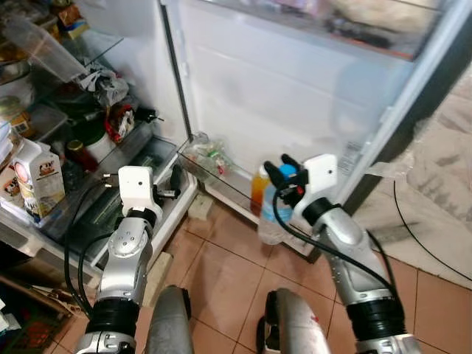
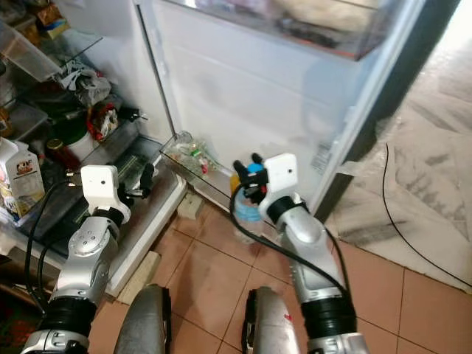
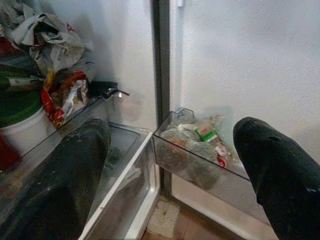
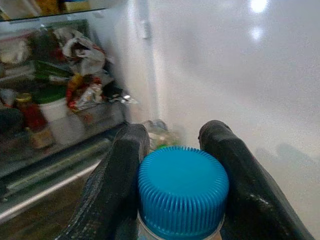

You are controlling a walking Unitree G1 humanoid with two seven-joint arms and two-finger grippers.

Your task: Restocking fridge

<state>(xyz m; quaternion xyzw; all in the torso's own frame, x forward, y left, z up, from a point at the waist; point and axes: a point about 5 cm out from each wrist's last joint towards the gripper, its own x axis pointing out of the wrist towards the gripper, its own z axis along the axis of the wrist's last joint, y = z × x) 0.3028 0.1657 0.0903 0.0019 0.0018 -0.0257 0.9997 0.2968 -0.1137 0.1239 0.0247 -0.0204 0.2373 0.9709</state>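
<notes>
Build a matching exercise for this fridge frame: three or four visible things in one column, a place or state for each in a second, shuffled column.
Things:
1. blue-capped bottle
2. milk carton
3. bag of vegetables
4. left claw

Places or states:
a. lying in the clear door bin
b. open, holding nothing
c. standing on a fridge shelf on the robot's left
d. clamped at the neck by the right claw

Pairs: 1-d, 2-c, 3-a, 4-b

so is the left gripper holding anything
No, the left gripper has its fingers spread wide with nothing between them, aimed at the bagged produce in the door bin.
</notes>
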